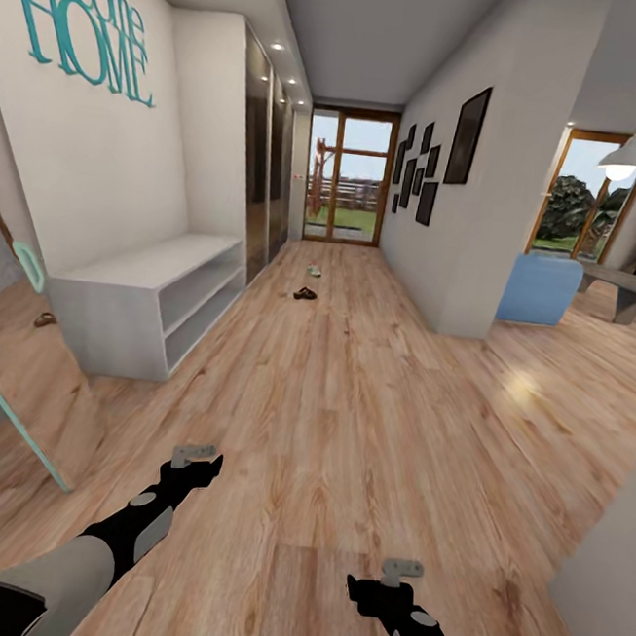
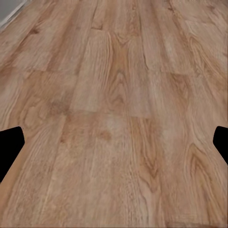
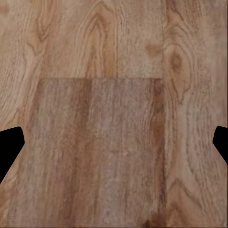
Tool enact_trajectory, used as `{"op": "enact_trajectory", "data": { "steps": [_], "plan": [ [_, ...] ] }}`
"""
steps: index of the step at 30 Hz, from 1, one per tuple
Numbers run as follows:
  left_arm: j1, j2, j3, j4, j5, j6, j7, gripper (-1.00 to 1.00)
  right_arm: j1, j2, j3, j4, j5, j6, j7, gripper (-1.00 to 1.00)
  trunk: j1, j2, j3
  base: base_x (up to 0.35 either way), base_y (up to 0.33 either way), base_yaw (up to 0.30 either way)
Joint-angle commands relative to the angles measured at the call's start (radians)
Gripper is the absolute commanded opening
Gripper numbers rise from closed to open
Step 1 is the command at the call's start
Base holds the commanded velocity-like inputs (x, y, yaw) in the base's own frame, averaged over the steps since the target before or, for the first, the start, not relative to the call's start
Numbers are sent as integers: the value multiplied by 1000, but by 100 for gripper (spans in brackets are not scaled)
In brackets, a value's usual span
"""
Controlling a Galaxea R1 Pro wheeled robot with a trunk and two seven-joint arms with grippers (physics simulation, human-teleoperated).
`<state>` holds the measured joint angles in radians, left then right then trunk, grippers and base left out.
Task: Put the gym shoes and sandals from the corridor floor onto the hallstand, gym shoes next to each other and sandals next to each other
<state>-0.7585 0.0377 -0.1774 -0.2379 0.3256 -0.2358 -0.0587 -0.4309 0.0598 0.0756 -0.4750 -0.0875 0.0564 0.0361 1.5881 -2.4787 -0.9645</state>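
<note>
Right gripper (image 1: 401, 569) sits nearest the camera, low over bare corridor floor (image 1: 344, 438); left gripper (image 1: 194, 455) a bit further out, to its left. Both arms are black and light grey, pointing forward and down. In each wrist view only the dark fingertips (image 2: 10, 145) (image 3: 9, 145) show at the frame's two sides with plain planks between them — jaws spread wide on both, nothing held.

Shoes are far down the corridor, all on the floor: a dark brown sandal (image 1: 305, 294) mid-corridor, and just beyond it a pale gym shoe (image 1: 314, 271) with a reddish touch, closer to the glass door (image 1: 348, 176). Both are too small to make out details. Another brown sandal (image 1: 45, 320) lies on the floor left of the low grey bench (image 1: 140, 285), near the wall.

That bench stands against the left wall under the teal "welcome HOME" lettering (image 1: 80, 24) — two open shelf tiers. A mint-green frame (image 1: 4, 412) leans at far left.
</note>
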Motion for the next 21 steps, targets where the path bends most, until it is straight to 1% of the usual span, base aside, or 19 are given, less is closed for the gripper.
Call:
{"op": "enact_trajectory", "data": {
  "steps": [1, 3, 5, 9, 12, 14, 15, 21],
  "plan": [
    [-1, 1, -7, 1, 10, -5, -3, 100, 0, 0, 4, 0, -9, 5, -32, 100, 0, 0, -1, 348, -92, 0],
    [-1, 1, -7, 2, 10, -7, -3, 100, 0, 1, 5, 2, -10, 5, -69, 100, 0, 0, -1, 348, -92, 0],
    [-1, 1, -7, 2, 11, -10, 0, 100, 0, 1, 5, 4, -10, 5, -88, 100, 0, 0, -1, 348, -92, 0],
    [-1, 1, -7, 7, 11, -21, 14, 100, 0, -1, 5, 5, -11, 5, -100, 100, 0, 0, -1, 348, -92, 0],
    [-1, 1, -7, 23, 11, -53, 39, 100, 0, -2, 5, 5, -12, 5, -105, 100, 0, 0, -1, 348, -92, 0],
    [-1, 1, -7, 40, 10, -90, 61, 100, 0, -3, 6, 5, -12, 5, -106, 100, 0, 0, -1, 348, -92, 0],
    [-1, 1, -7, 57, 10, -135, 91, 100, 0, -3, 6, 6, -12, 5, -106, 100, 0, 0, -1, 348, -92, 0],
    [-1, 1, -8, 63, 9, -154, 105, 100, 0, -4, 6, 6, -12, 5, -107, 100, 0, 0, -1, 348, -92, 0]
  ]
}}
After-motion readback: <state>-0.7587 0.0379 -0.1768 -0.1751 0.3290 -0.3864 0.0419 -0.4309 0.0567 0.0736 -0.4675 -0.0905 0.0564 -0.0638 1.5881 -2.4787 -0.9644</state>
